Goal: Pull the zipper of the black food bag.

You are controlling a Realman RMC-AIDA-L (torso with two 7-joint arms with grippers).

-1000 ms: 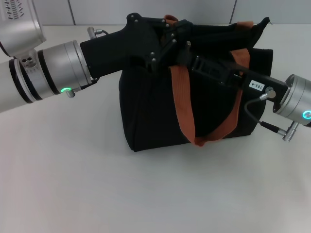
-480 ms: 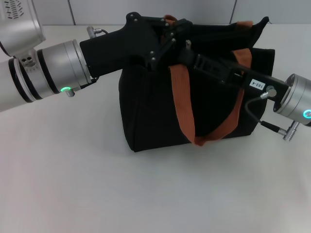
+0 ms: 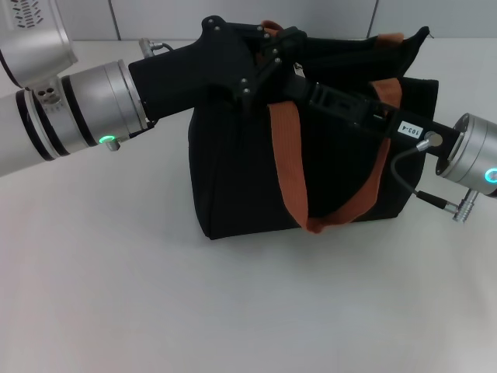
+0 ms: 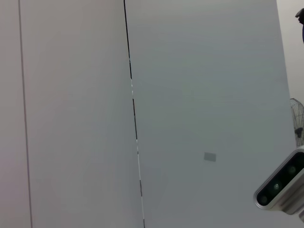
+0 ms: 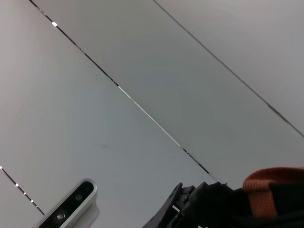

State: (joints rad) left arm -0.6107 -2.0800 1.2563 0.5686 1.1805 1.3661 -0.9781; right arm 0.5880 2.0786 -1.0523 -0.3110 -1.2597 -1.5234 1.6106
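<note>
The black food bag (image 3: 233, 171) stands upright in the middle of the white table in the head view. Its brown-orange strap handles (image 3: 287, 163) hang down its front. My left gripper (image 3: 273, 48) reaches in from the left and sits at the bag's top edge near the far strap. My right gripper (image 3: 297, 76) reaches in from the right, low over the bag's top, and meets the left one there. The zipper pull shows between the two grippers. The right wrist view shows a bit of orange strap (image 5: 275, 187) and black fabric.
The white table (image 3: 116, 295) spreads out in front of and left of the bag. A grey panelled wall (image 3: 233, 15) runs behind it. Both wrist views show mostly wall panels; each shows the other arm's wrist camera (image 4: 280, 190) (image 5: 71, 206).
My right gripper has stayed in place and closed further at the bag's top. The left arm has shifted sideways a touch. The bag has shifted slightly left.
</note>
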